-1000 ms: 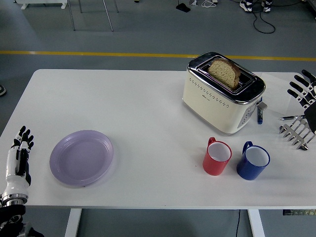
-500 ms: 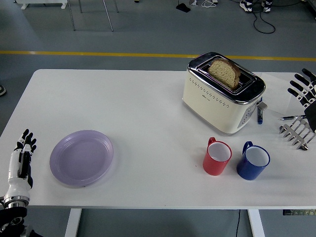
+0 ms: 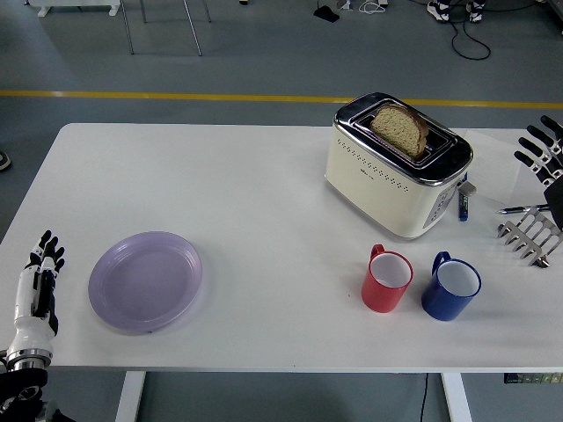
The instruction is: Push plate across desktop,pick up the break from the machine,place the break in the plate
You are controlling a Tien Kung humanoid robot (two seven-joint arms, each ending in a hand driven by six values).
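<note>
1. Table (image 3: pixel 264 176): one white, flat, matte rectangular top. It carries every item listed below.
2. Plate (image 3: pixel 145 280): one round, shallow, pale lilac plate with a smooth plastic-looking sheen and a raised rim. It lies flat near the table's near-left corner.
3. Toaster (image 3: pixel 396 167): one cream body with rounded corners, a row of small perforations along its side, and a polished chrome top. It stands at the far right of the table, set at an angle.
4. Bread (image 3: pixel 401 128): one brown slice with a coarse crumb and a darker crust. It stands upright in the toaster slot, its upper part projecting above the chrome.
5. Mugs: two, both glossy and cylindrical with white interiors. The red mug (image 3: pixel 386 280) and the blue mug (image 3: pixel 450 287) stand side by side, apart, in front of the toaster.
6. Metal rack (image 3: pixel 530 232): one small wire rack at the table's right edge.
7. My left hand (image 3: pixel 37 286) hovers at the near-left table edge, fingers extended and holding nothing. The plate lies just to its right, not touching.
8. My right hand (image 3: pixel 544 151) is raised at the right picture edge, fingers spread and empty. The bread is well to its left, with the toaster's right end between.
</note>
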